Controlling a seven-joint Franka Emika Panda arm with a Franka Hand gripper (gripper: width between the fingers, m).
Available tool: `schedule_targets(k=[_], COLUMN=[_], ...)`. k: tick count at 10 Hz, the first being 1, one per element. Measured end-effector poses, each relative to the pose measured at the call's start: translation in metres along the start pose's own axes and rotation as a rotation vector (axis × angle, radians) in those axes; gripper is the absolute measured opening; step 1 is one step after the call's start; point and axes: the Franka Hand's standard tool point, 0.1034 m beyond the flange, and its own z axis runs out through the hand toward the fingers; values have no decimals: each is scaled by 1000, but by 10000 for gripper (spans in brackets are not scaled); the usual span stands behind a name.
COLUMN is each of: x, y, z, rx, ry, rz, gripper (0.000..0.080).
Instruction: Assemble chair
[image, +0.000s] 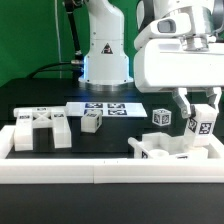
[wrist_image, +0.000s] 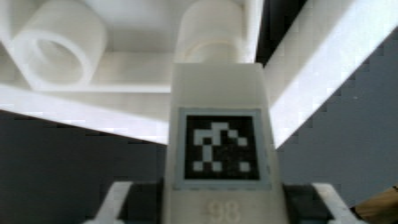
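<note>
Black table (image: 112, 138) under chair parts (image: 40, 128), marker board (image: 106, 108), border rail (image: 80, 173)

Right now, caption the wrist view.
Gripper holding a chunky white tagged leg near a white plastic block with a round opening.

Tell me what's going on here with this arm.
The robot arm is partway through building a chair. Its jaws are closed on a tagged white chair leg, held over a white chair part with round holes beside the border rail; whether they touch is unclear. The slotted seat block, a small tagged block and a tagged cube lie loose, untouched, near the marker board.
</note>
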Motion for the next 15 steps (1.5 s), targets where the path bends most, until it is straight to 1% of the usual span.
schedule_targets(k=[4,6,8,12,14,15], x=[2,2,0,0,-2,-2], y=[2,6,8,7,7,7], z=[1,2,1,1,3,3], rx=[-5,-17,-23,-23,-19,-19], ry=[16,49,60,64,45,45], rz=[2,4,5,5,5,5], gripper=[295,295,295,295,295,473])
